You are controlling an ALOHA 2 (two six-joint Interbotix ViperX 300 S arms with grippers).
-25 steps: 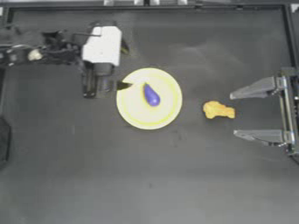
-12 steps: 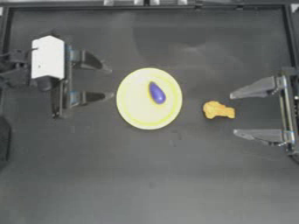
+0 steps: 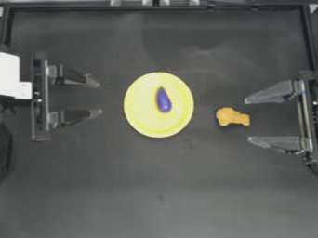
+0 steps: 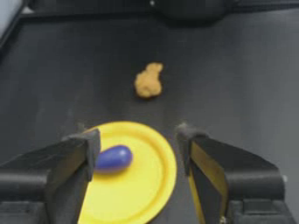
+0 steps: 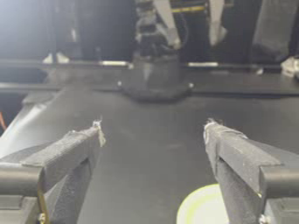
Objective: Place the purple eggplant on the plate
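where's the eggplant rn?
Top view: the eggplant lies on the plate, near its middle, between the open left gripper and the nugget.

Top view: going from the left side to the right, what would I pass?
Left hand → yellow plate with the purple eggplant on it → orange nugget-like piece → right hand.

Smooth, glossy, plastic-looking purple eggplant [image 3: 163, 100] resting on a smooth, slightly shiny yellow plate [image 3: 140, 111]. Just beside the plate, a lumpy, matt orange nugget-like piece [image 3: 232, 116] on the dark, matt table [image 3: 155, 186]. Dull dark jaws with lighter metal-looking fittings on left gripper [image 3: 93, 98] and right gripper [image 3: 250, 120].
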